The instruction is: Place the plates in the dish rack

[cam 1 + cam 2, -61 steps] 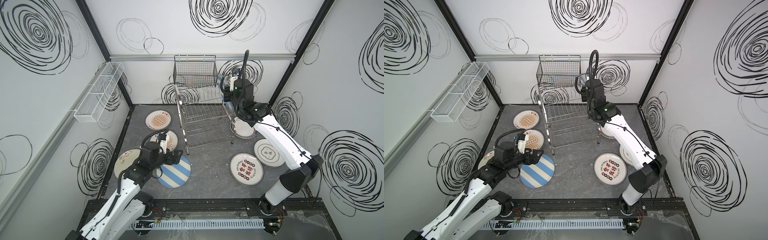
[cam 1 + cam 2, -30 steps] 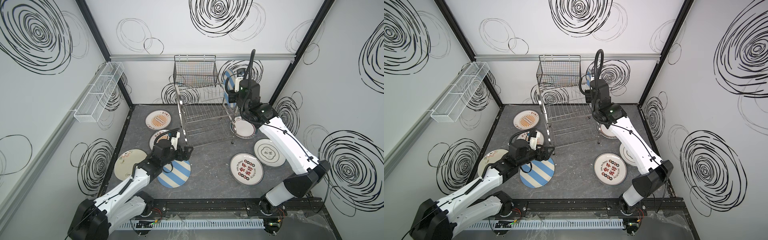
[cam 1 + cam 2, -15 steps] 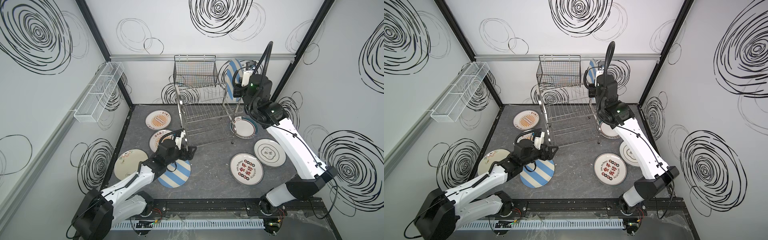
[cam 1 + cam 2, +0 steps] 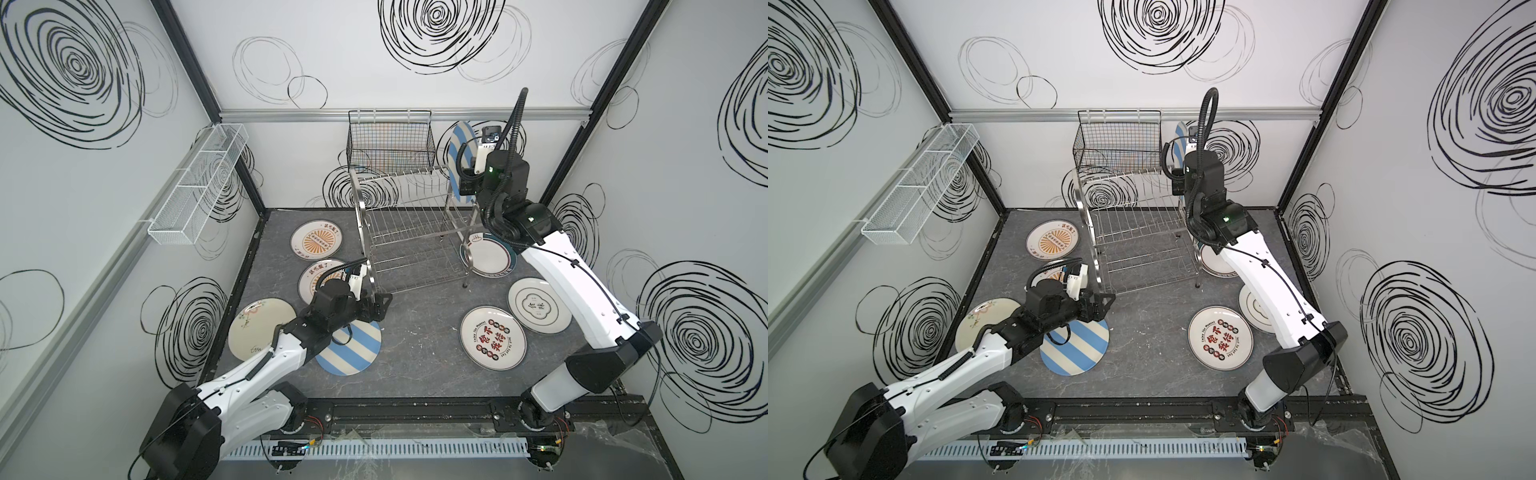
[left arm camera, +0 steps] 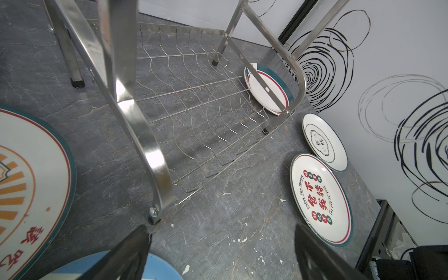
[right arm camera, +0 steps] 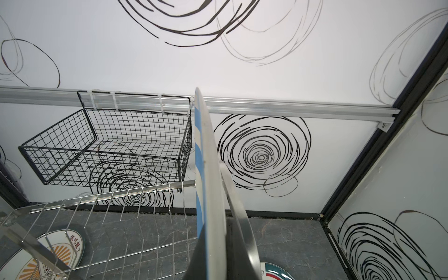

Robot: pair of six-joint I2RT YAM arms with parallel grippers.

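Striped plate (image 4: 457, 141) clamped upright in right claw (image 4: 465, 189), rack (image 4: 407, 216) just below claw; liable to snag wires or slip if lowered askew.

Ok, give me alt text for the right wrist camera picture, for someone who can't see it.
The right gripper pinches a blue-white striped plate on edge, upright, at the end of the stainless-steel dish rack. A black wire-mesh basket hangs behind, and an orange sunburst plate shows through the rack's wires.
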